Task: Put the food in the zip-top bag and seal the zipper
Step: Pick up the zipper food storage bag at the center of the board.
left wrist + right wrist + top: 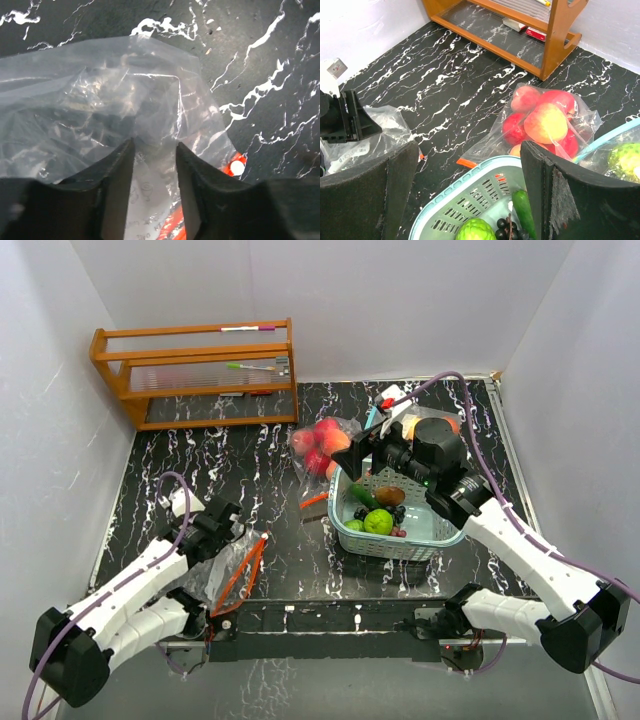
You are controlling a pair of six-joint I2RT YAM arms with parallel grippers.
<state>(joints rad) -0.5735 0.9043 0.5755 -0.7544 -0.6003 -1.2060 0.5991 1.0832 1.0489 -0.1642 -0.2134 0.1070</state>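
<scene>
the food (378,520) that lies loose sits in the teal basket (400,545) right of the table's middle: a bumpy green fruit (477,231), a dark green cucumber (522,212), a bunch of dark grapes (507,232) and, in the top view, a brown piece beside them. just behind the basket's left corner a clear bag (545,120) is filled with red and peach fruits, and an orange strip (313,500) on the table at its near end may be that bag's zipper, though the view is too coarse to be sure. a second clear bag (620,160) with another bumpy green fruit lies against the basket's far right side, partly hidden under the right arm. the right gripper (352,455) hangs over the basket's back left rim with its jaws spread wide and nothing between them. well apart, at the near left, the zip-top bag (232,570) lies crumpled and flat on the black marbled table (200,460), its orange zipper (250,575) running toward the arm bases. the left gripper (155,145) is down on this bag at its far end; the jaws stand parted with bag film in the gap, not clamped together. a wooden rack (200,375) holding pens stands at the back left corner, clear of both arms.
</scene>
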